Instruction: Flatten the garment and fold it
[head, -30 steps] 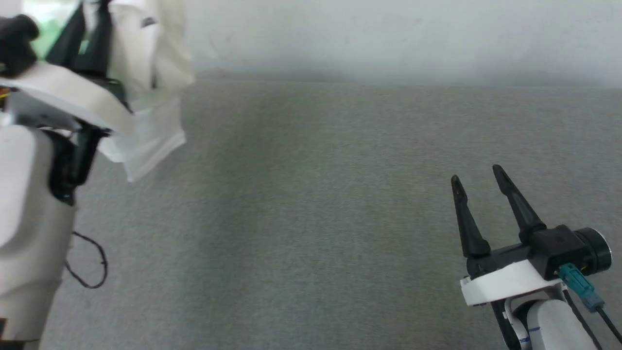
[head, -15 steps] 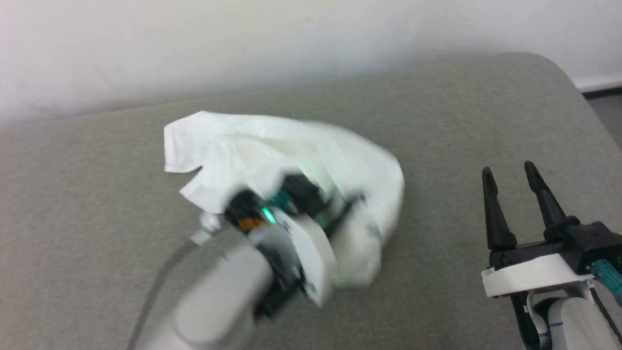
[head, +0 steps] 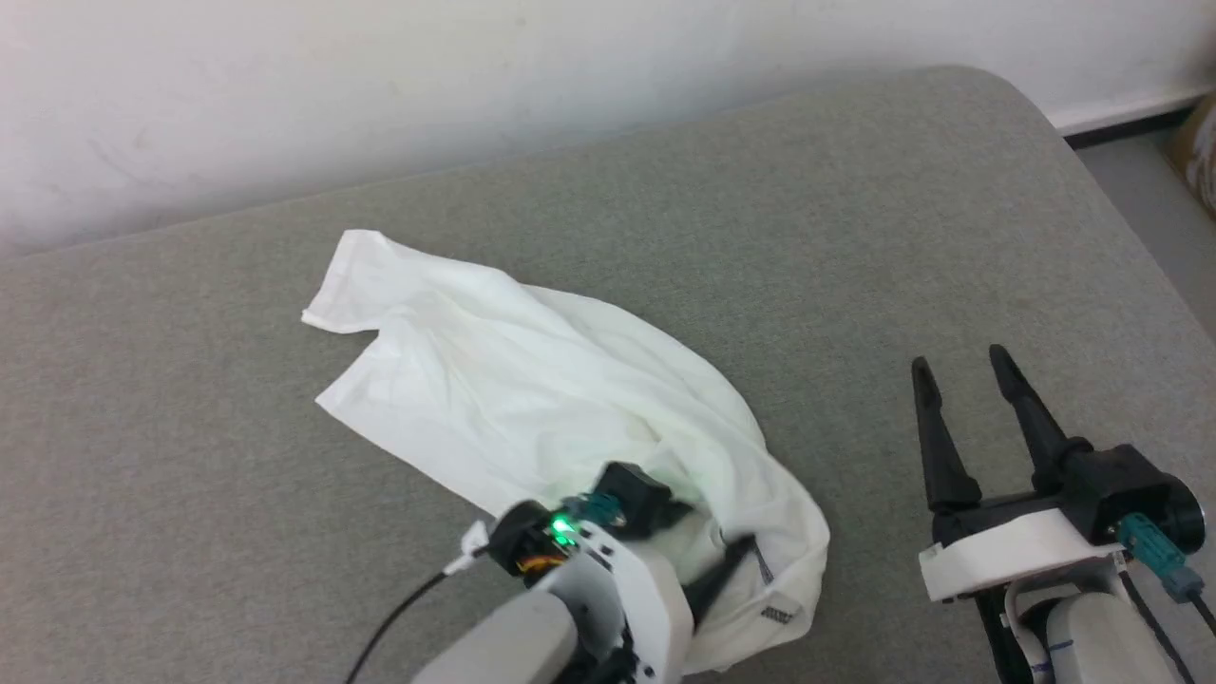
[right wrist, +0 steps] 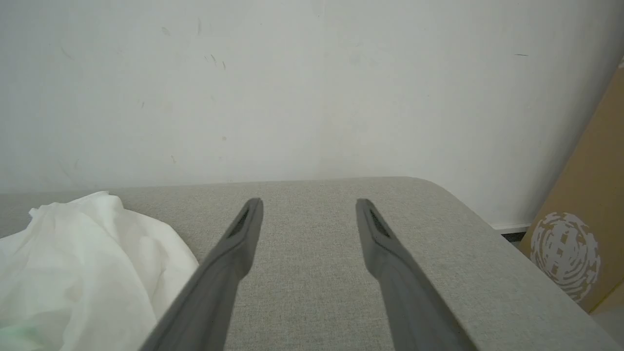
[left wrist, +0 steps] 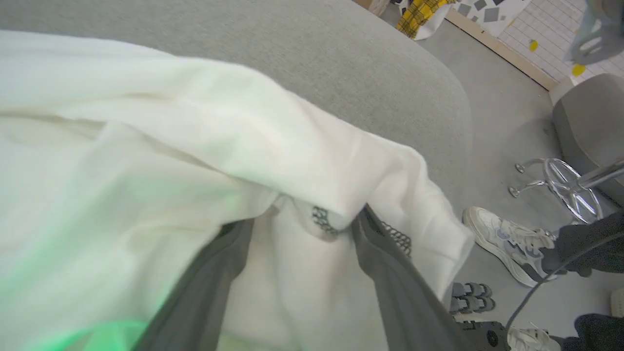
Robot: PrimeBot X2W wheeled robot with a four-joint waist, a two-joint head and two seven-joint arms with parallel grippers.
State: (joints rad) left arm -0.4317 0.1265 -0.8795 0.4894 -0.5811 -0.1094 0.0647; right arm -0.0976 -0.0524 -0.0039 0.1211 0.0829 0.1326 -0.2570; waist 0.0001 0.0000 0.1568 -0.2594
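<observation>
Grey woven padding [head: 855, 237] covers the broad surface before the robot, its far right corner rounded. Nearest, at the bottom edge of the head view, the left arm reaches in with a green light [head: 560, 525] glowing on its wrist and a dark cable [head: 399, 617] trailing off to the left. The left gripper [left wrist: 302, 229] is pushed into the near end of the garment [head: 532, 389]. In its own wrist view the two dark fingers [left wrist: 214, 282] stand well apart, released, with white cloth lying between them and bunched over their tips. Whether a fold is caught on one tip is hard to say, as the fabric hides both ends. Dark zigzag stitching [left wrist: 395, 239] runs along a seam just beside the right-hand finger.

At the lower right the right gripper [head: 959, 359] hovers over bare padding, jaws spread wide and gripping nothing, well apart from the cloth.

From the left gripper the garment stretches away up and to the left as a crumpled, unflattened heap on the surface, and a small dark label [head: 779, 613] shows at its near hem. Behind the surface rises a scuffed white wall [head: 475, 95]. The left wrist view also takes in a person's pale shoe [left wrist: 502, 239] on the floor beyond the surface's edge.
</observation>
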